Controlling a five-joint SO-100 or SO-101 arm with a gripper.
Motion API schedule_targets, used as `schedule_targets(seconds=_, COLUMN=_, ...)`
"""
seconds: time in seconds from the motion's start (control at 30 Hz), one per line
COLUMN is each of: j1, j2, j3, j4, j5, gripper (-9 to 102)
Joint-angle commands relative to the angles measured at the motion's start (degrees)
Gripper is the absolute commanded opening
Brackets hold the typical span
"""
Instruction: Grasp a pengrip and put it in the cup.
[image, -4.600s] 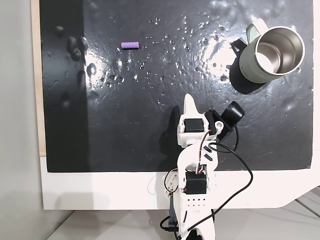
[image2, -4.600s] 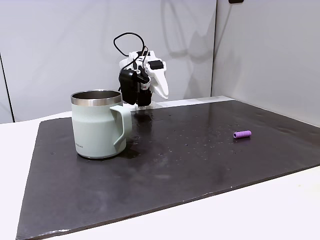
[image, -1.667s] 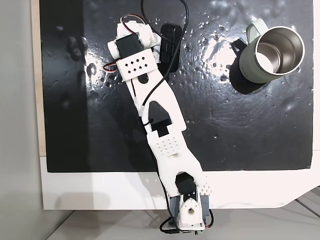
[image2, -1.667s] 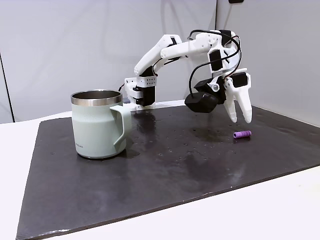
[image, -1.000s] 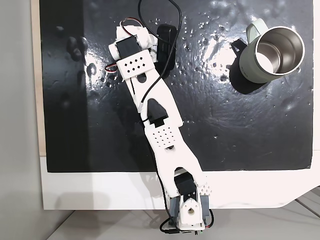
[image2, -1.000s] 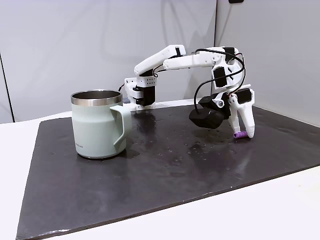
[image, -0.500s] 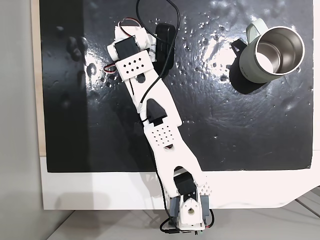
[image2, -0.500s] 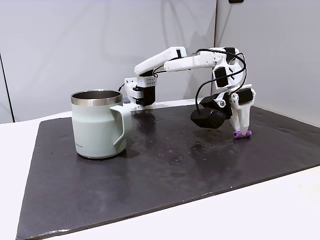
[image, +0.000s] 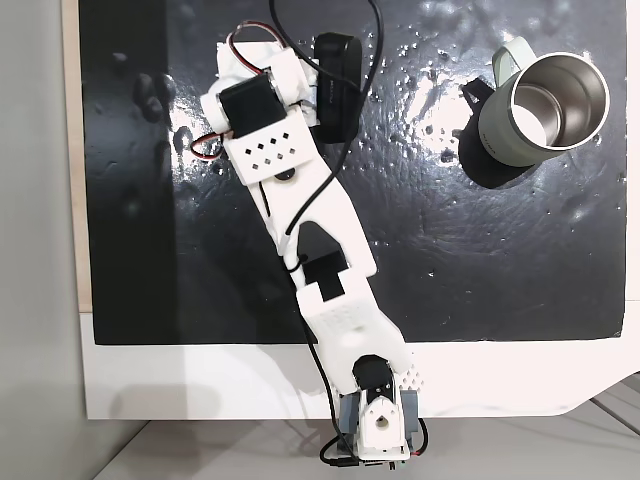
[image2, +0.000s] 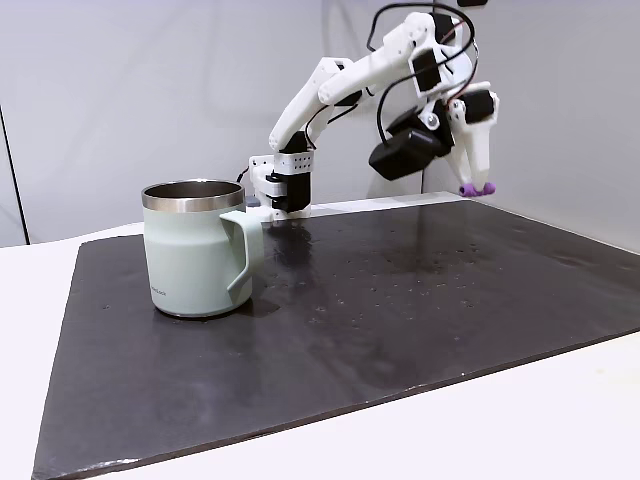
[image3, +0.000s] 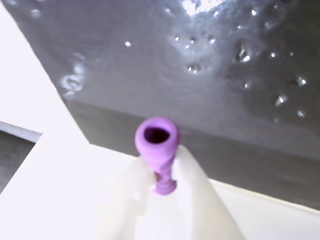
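Half a second ago my pincer (image2: 475, 186) was down on the dark mat with the pengrip (image2: 476, 188) at its tips; now the arm has lifted, and in a fixed view from the side the pengrip hangs at the fingertips, well clear of the mat (image2: 400, 300). My wrist view confirms the hold: the two pale fingers (image3: 197, 185) are closed nearly together on the purple tube, which is pinched low on its body with its open end facing the camera. From a fixed view above, the arm (image: 300, 200) reaches toward the far left of the mat and covers the pincer tips, so I cannot see the pengrip there. The cup (image: 545, 105) stands upright at the far right of the mat in that view, mouth open and handle toward the arm, well apart from the pincer. I judge the grasp done and the carry about to begin; next I need to swing across to the cup's mouth. Since the tube is soft and the pinch narrow, it could slip if I move sharply.
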Motion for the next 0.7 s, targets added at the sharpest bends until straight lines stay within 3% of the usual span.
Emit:
schedule_targets(seconds=0.0, j1=3.3, j2=12.4, j3=3.3, j4=2.4, j5=-1.8, gripper=0)
schedule_targets(seconds=0.4, j1=18.5, j2=38.6, j3=24.4, j4=5.0, j5=-10.9, gripper=0)
schedule_targets(seconds=0.67, j1=34.4, j2=45.1, j3=28.8, j4=5.1, j5=-22.1, gripper=0)
